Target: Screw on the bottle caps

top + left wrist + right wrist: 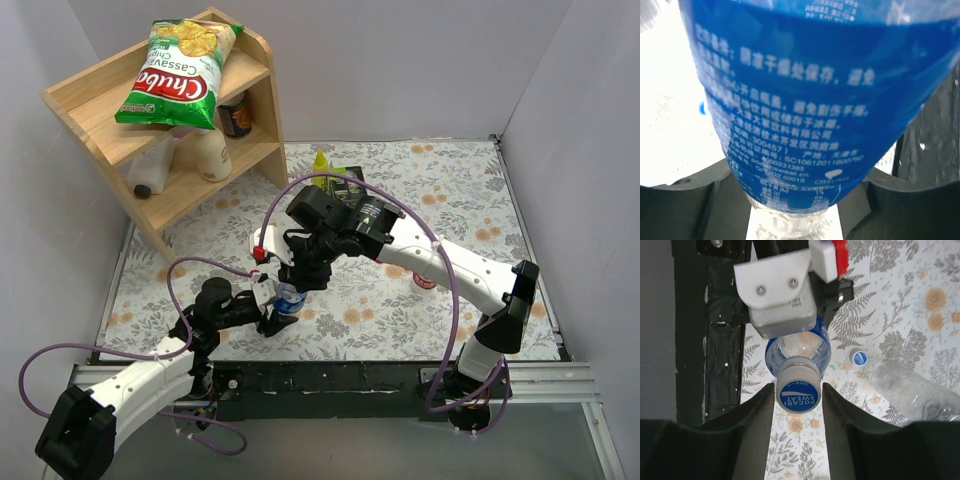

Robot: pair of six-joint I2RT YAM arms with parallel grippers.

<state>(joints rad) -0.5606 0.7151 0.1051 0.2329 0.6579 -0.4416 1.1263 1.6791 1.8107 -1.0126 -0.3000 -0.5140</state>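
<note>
The blue-labelled bottle (290, 299) stands upright on the mat, and my left gripper (281, 313) is shut on its lower body. Its label (805, 100) fills the left wrist view between the two dark fingers (685, 205). A grey-sided bottle cap with a blue top (798, 395) sits on the bottle's neck. My right gripper (798, 388) hangs over it from above, open, with a narrow gap between each finger and the cap. A loose blue cap (859, 357) lies on the mat beside a clear unlabelled bottle (920, 390) that lies on its side.
A wooden shelf (90, 100) at the back left carries a chips bag (180, 75) and cream-white bottles (212, 152). A yellow squeeze bottle (322, 163) stands behind the right arm. A black strip (330, 380) runs along the near table edge.
</note>
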